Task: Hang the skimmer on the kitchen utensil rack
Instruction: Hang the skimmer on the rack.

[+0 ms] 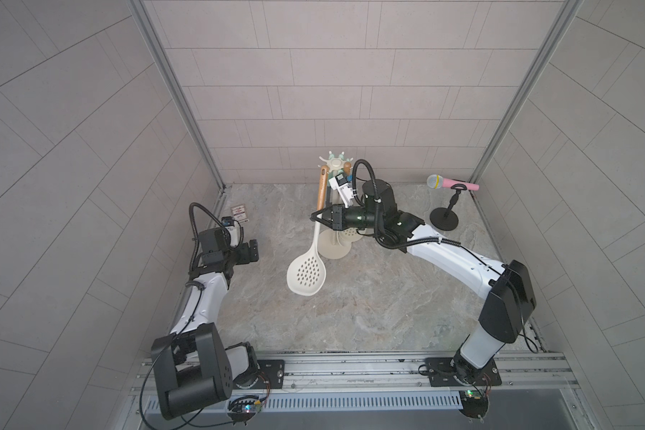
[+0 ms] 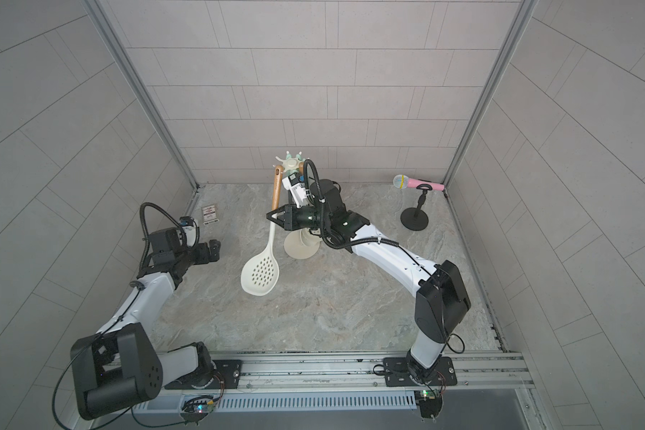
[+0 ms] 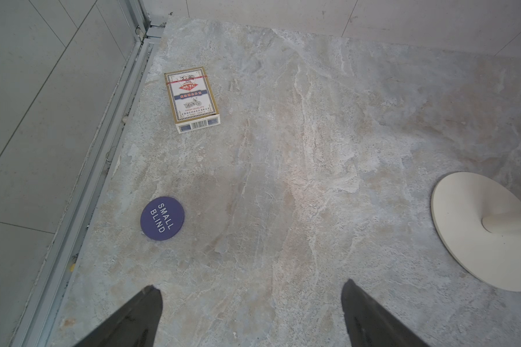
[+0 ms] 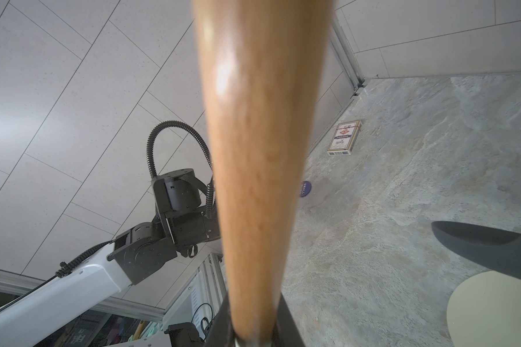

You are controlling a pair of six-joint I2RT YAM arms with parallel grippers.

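while tight on one skimmer [image 1: 308,270] by the one rack [image 1: 336,162], right gripper [image 1: 318,217]; left gripper [image 3: 251,291] agape, empty.

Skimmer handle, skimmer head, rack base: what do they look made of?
Skimmer handle: wood, smooth satin finish; tan grain with a soft highlight.
Skimmer head: cream, matte, perforated; probably plastic or silicone, can't tell which.
Rack base: cream matte disc; painted metal or plastic, the look leaves it open.
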